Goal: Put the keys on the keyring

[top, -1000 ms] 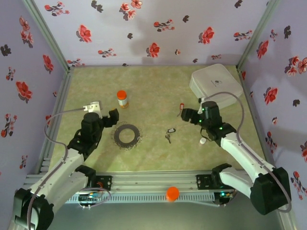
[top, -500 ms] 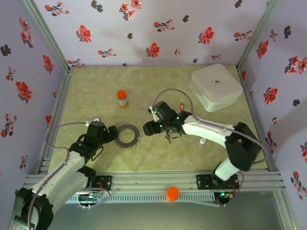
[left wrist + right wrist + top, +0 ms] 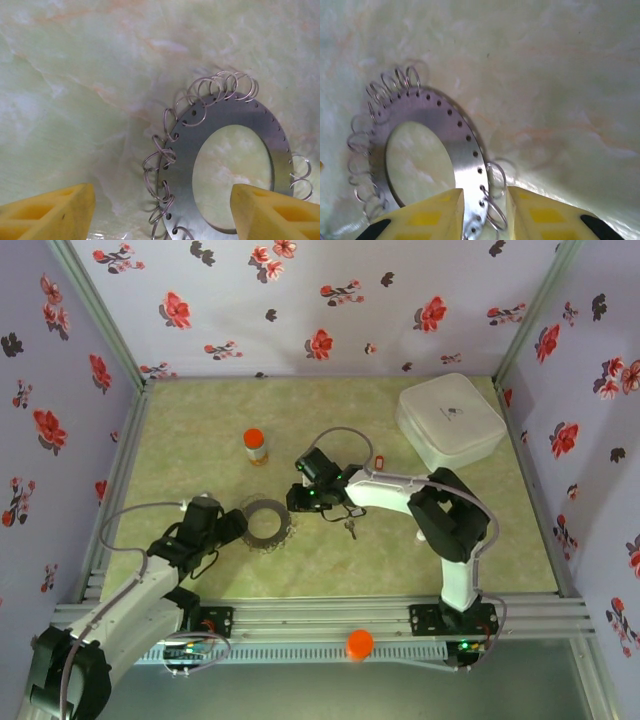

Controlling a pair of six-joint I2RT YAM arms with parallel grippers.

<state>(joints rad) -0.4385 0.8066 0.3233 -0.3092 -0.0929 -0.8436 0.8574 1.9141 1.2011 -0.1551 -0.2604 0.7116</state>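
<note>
Both arms have moved in on the one keyring in the past second, the right one swinging over from beside the white box with its jaws drawing in. Nearest, the left gripper stands with its two yellow fingers well apart and nothing held, the keyring's looped edge lying between them. The keyring, unmoved on the surface, is a flat dark grey disc with a wide hole, small holes punched round its edge and silvery wire loops threaded through them. At its far rim the right gripper shows only a slim gap, with the rim and one loop inside it; whether it grips cannot be told. Two keys lie loose, one just right of that gripper and the red-tagged key beyond. One orange-capped bottle stands farther back.
</note>
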